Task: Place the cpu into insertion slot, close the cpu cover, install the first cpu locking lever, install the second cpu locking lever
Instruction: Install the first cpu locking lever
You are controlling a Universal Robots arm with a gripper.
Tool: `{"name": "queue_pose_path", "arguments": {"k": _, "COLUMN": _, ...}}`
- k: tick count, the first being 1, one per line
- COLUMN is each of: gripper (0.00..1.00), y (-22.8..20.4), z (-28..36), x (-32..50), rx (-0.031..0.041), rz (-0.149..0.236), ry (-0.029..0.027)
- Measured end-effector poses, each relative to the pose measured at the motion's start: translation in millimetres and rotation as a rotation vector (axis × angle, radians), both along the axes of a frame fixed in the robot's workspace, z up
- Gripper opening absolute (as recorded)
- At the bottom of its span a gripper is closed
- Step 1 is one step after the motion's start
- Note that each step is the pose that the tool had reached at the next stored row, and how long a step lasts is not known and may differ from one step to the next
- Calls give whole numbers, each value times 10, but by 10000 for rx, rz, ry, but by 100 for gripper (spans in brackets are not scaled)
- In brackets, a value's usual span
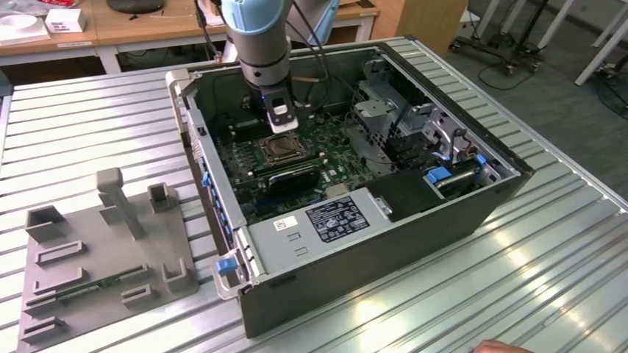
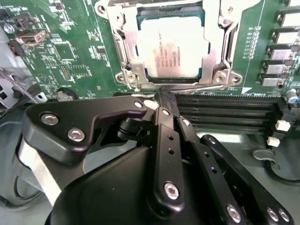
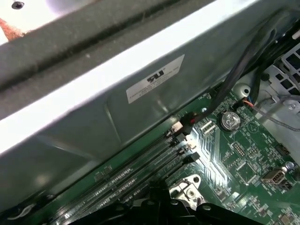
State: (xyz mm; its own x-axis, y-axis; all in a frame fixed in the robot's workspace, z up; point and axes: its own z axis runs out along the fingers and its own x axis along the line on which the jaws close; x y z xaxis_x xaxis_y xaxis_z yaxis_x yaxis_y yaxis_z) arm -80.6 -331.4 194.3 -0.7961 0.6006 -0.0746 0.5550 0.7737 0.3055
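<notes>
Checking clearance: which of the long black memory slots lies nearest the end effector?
The memory slot closest to the cpu; the end effector tip sits at its end, the others lie farther off.

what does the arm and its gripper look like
The arm has a light blue joint cover over grey and black segments, with black cables running alongside. The gripper is matte black, built of linked bars joined by silver bolts.

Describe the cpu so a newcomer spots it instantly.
In the second wrist view, find the green motherboard, then the silvery cpu cover just beyond the end effector. The cpu is the pale square plate inside that frame, unlike the long black memory slots nearby.
</notes>
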Motion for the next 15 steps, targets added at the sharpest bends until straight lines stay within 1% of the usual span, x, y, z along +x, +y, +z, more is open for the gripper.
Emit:
{"name": "queue_pose_path", "arguments": {"k": 2, "gripper": 11, "y": 0, "z": 0, "x": 0, "rx": -177, "rz": -1, "ry": 1}}
{"name": "queue_pose_path", "arguments": {"k": 4, "gripper": 11, "y": 0, "z": 0, "x": 0, "rx": -313, "rz": 0, "ry": 1}}
{"name": "queue_pose_path", "arguments": {"k": 5, "gripper": 11, "y": 0, "z": -1, "x": 0, "rx": -363, "rz": -1, "ry": 1}}
{"name": "queue_pose_path", "arguments": {"k": 6, "gripper": 11, "y": 0, "z": -2, "x": 0, "rx": -388, "rz": 0, "ry": 0}}
{"name": "queue_pose_path", "arguments": {"k": 11, "gripper": 11, "y": 1, "z": 3, "x": 0, "rx": -393, "rz": 0, "ry": 3}}
{"name": "queue_pose_path", "arguments": {"k": 15, "gripper": 11, "y": 1, "z": 36, "x": 0, "rx": -364, "rz": -1, "ry": 0}}
